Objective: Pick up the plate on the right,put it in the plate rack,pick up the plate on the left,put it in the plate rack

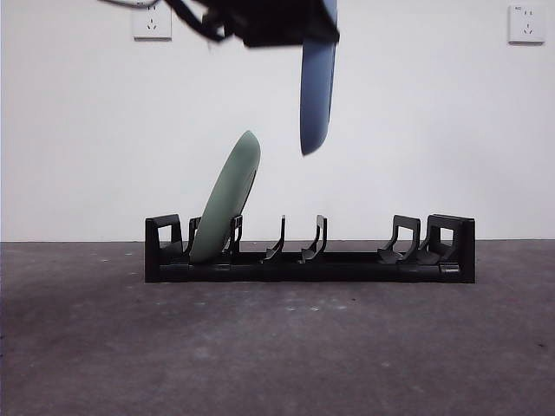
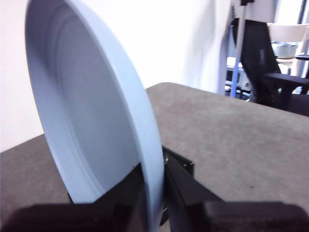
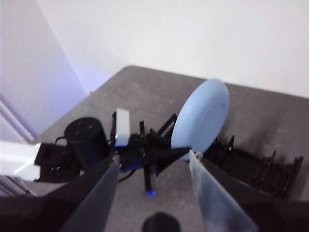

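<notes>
A blue plate [image 1: 316,95] hangs on edge above the middle prongs of the plate rack [image 1: 347,264], well clear of them. My left gripper [image 1: 305,35] comes down from the top of the front view and is shut on its upper rim. The left wrist view shows the blue plate [image 2: 87,111] clamped between the left gripper's [image 2: 155,193] jaws. A green plate [image 1: 227,204] leans in the rack's left slot. My right gripper [image 3: 154,159] is open and empty, back from the rack [image 3: 251,166], looking at the blue plate [image 3: 203,116].
The rack stands on a dark grey table [image 1: 277,347] before a white wall with two sockets [image 1: 152,23]. Empty prongs [image 1: 316,238] stand right of the green plate. A black chair [image 2: 270,72] stands beyond the table's far edge.
</notes>
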`<action>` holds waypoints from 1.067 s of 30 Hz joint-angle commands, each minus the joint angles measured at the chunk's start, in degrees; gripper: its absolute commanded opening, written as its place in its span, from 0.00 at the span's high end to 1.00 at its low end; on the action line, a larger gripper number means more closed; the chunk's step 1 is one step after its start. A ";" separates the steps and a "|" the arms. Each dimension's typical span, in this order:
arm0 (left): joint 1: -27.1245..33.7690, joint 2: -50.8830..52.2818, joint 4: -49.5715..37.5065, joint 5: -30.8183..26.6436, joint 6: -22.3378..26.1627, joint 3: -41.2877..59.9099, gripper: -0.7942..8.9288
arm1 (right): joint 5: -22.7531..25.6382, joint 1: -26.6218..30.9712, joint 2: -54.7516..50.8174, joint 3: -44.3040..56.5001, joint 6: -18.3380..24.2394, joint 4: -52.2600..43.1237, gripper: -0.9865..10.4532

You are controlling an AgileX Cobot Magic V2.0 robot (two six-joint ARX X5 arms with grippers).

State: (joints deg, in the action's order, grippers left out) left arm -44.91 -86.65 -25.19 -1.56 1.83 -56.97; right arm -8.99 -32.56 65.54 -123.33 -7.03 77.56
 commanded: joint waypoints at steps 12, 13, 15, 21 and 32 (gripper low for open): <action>3.02 -12.98 -1.05 0.07 -1.60 -8.07 0.93 | -0.07 -0.07 -2.45 12.04 -0.59 1.42 0.69; 3.04 -13.68 -0.48 0.07 -1.60 -8.94 0.93 | -0.07 -0.07 -2.45 12.07 -0.48 1.42 0.69; 3.17 -15.12 0.50 0.07 -1.62 -10.73 0.93 | -0.04 -0.07 -2.45 12.07 -0.48 1.42 0.69; 3.30 -17.97 0.94 -0.22 -1.68 -11.87 0.93 | 0.02 -0.04 -3.17 12.09 -0.28 1.44 0.69; 3.48 -21.29 2.69 -1.46 -1.66 -11.87 0.93 | 0.42 -0.04 -3.69 12.09 0.15 1.42 0.69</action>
State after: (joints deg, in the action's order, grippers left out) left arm -41.36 -106.83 -22.26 -3.49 0.36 -68.99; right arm -8.82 -32.56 61.95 -111.46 -7.07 77.56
